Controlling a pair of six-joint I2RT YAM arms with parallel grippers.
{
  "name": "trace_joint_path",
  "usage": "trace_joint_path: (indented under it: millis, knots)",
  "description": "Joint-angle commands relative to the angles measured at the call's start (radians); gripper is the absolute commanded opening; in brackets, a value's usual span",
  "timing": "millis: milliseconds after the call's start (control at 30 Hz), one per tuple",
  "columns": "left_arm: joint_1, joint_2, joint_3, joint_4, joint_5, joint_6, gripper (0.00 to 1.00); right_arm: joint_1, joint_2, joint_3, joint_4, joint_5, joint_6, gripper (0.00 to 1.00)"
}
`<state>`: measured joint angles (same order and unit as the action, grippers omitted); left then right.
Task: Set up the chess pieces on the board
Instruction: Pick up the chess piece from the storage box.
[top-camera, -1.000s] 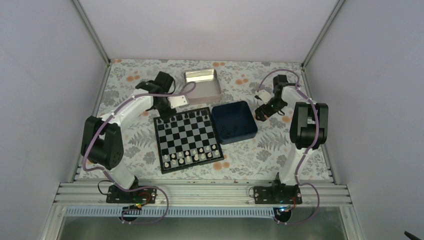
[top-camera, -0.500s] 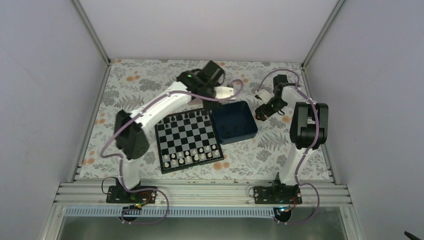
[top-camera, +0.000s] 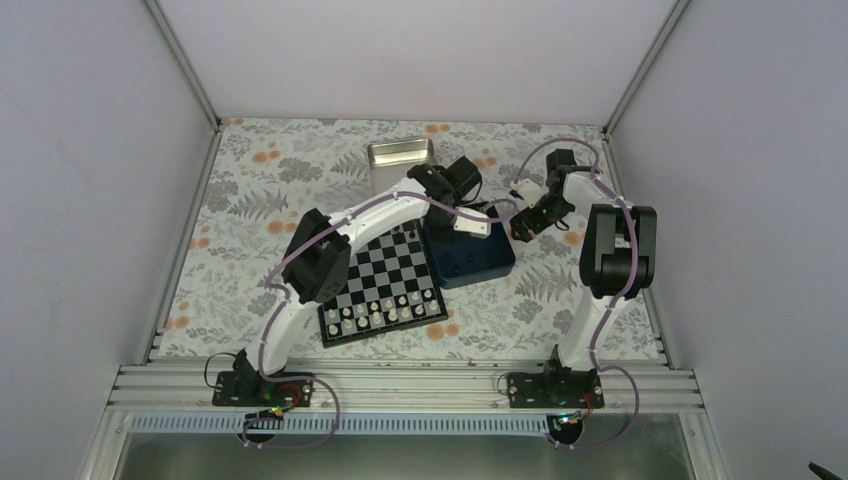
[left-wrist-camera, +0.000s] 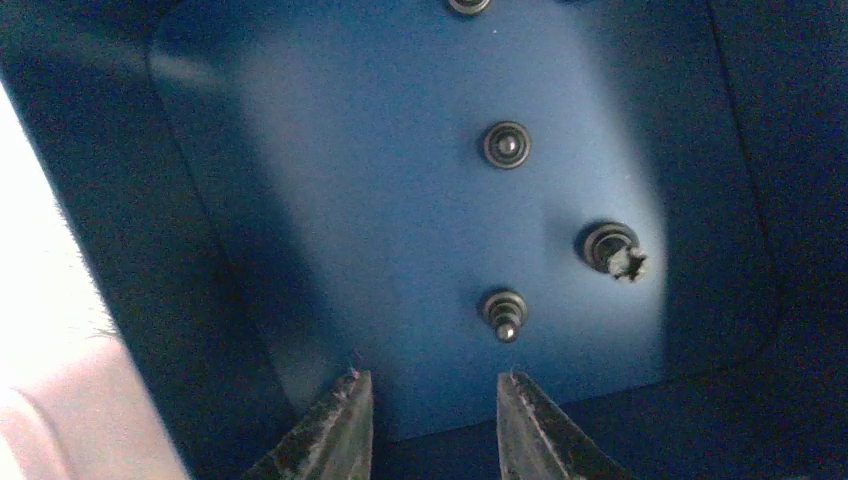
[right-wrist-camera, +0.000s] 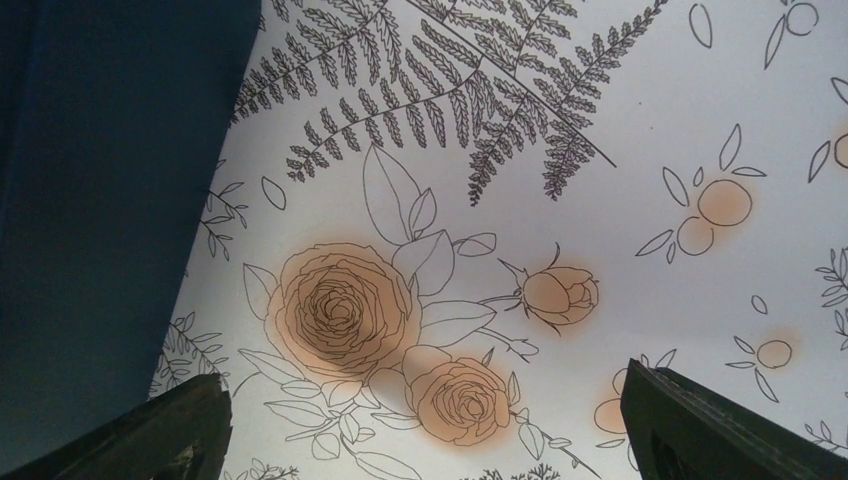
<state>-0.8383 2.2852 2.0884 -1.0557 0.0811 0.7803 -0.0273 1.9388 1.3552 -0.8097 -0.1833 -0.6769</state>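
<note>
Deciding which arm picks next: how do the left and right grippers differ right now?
The left gripper hangs over the navy box, looking down at black chess pieces on its floor; the right gripper hangs over floral tablecloth beside that box. The left gripper's jaws stand narrowly apart, the right gripper's wide. Both are empty.

So there's a navy blue box (top-camera: 482, 264) sitting open side up on a flowery tablecloth (top-camera: 260, 180) with orange roses and fern leaves all over it. A shiny metal tin (top-camera: 398, 157) is just behind it, a bit to the left. Two rows of cream-white chessmen (top-camera: 385, 312) are lined up nearer the front, and an aluminium rail (top-camera: 400, 385) runs along the near edge.
</note>
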Motion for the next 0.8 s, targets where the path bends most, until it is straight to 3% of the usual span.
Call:
trace_joint_path:
  millis: [0,767]
  knots:
    - [-0.026,-0.006,-0.032,0.013,-0.001,0.032,0.29,-0.002,-0.006,-0.001,-0.011,-0.022,-0.006,1.00]
    - [-0.031,0.066,-0.084,0.039,-0.032,0.055,0.29,-0.001,0.004,-0.004,-0.023,-0.029,-0.012,1.00]
